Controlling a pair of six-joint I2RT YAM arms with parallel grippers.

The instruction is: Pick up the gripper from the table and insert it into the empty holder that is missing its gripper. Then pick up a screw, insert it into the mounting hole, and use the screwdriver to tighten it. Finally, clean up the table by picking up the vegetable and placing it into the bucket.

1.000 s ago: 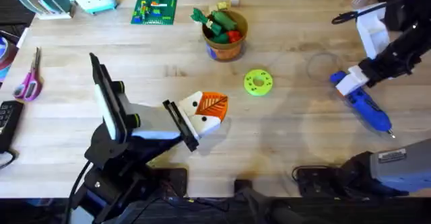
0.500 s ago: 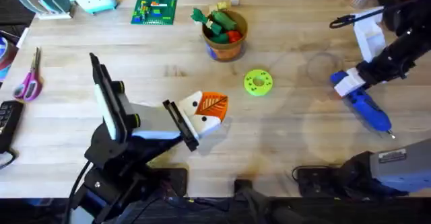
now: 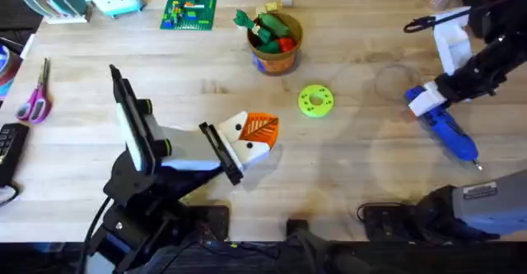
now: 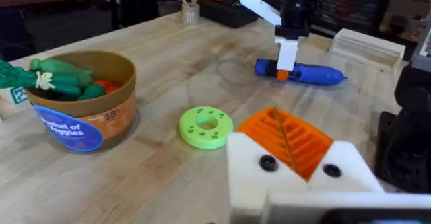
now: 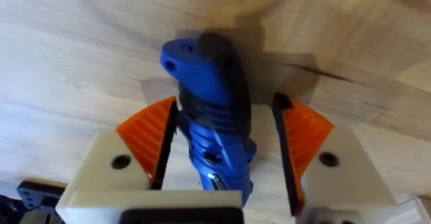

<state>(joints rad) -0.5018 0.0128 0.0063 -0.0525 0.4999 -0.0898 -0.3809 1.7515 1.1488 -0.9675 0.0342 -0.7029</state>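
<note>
The blue screwdriver (image 3: 449, 132) lies flat on the table at the right, its tip toward the front edge. My right gripper (image 3: 422, 101) is open and straddles its handle (image 5: 209, 76), one orange pad (image 5: 149, 138) close against it and the other standing off. My left gripper (image 3: 262, 138) hovers over the table's middle, its white fingers shut pad to pad (image 4: 286, 143) with nothing seen between them. The orange-yellow bucket (image 3: 265, 60) stands at the back centre with green and red toy vegetables (image 4: 64, 79) in it. The loose gripper, the holder and the screw are out of view.
A lime-green disc with holes (image 3: 315, 100) lies between the bucket and the screwdriver. Pink scissors (image 3: 34, 101) rest near the left edge. A green brick plate (image 3: 191, 11) and small wooden blocks (image 3: 284, 1) sit along the back.
The right arm has shifted very slightly over the screwdriver, which has not moved. The left arm is still.
</note>
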